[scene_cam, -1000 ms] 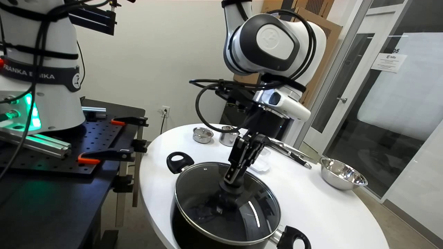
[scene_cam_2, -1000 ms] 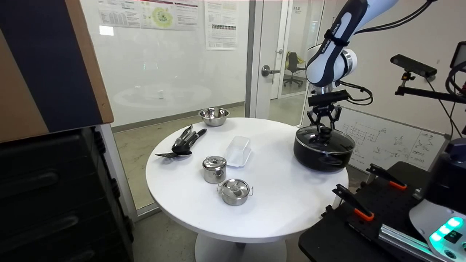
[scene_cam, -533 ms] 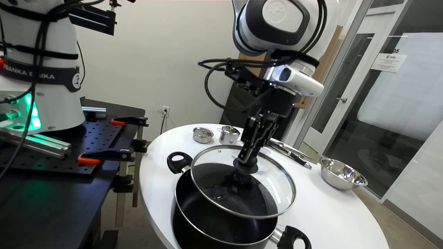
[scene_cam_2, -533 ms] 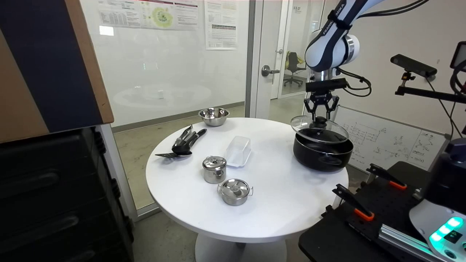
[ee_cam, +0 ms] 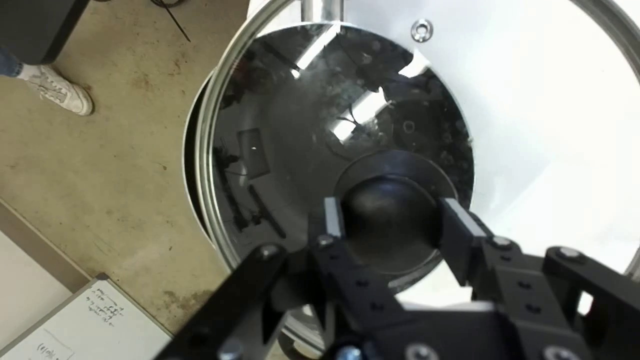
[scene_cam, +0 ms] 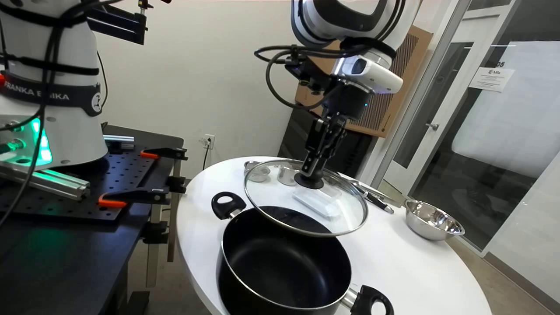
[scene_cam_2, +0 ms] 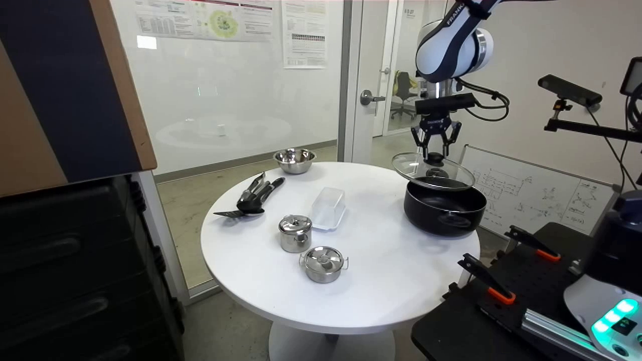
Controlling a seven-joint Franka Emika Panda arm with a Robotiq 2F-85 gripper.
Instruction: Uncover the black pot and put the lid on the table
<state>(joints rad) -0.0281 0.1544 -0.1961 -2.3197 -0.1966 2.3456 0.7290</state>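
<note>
I have the glass lid [scene_cam: 284,199] up in the air above the black pot [scene_cam_2: 424,213], shifted partly off to one side, so much of the pot's dark inside lies bare in both exterior views. My pincer [scene_cam_2: 435,155] is clamped on the lid's dark knob [ee_cam: 390,215], one finger to either side, and the glass hangs a little tilted. (In the wrist view bright reflections cross the glass, so I read the pot's inside poorly there.) The pot stands upright near the edge of the white table [scene_cam_2: 386,250], its loop handles jutting out.

Well apart from it on the table, I see a clear plastic box [scene_cam_2: 328,208], with a tall lidded steel canister [scene_cam_2: 295,241] just beside it and a squat lidded steel pan [scene_cam_2: 324,271] near that. Farther over lie some black and silver utensils [scene_cam_2: 253,202], and the shiny bowl [scene_cam_2: 295,164] stands close to the edge.

Beside the table, on the pot's side, is the black workbench [scene_cam: 57,253] with its orange-tipped clamps [scene_cam_2: 484,275]. My wrist view also catches a pale shoe [ee_cam: 62,94] on the floor.
</note>
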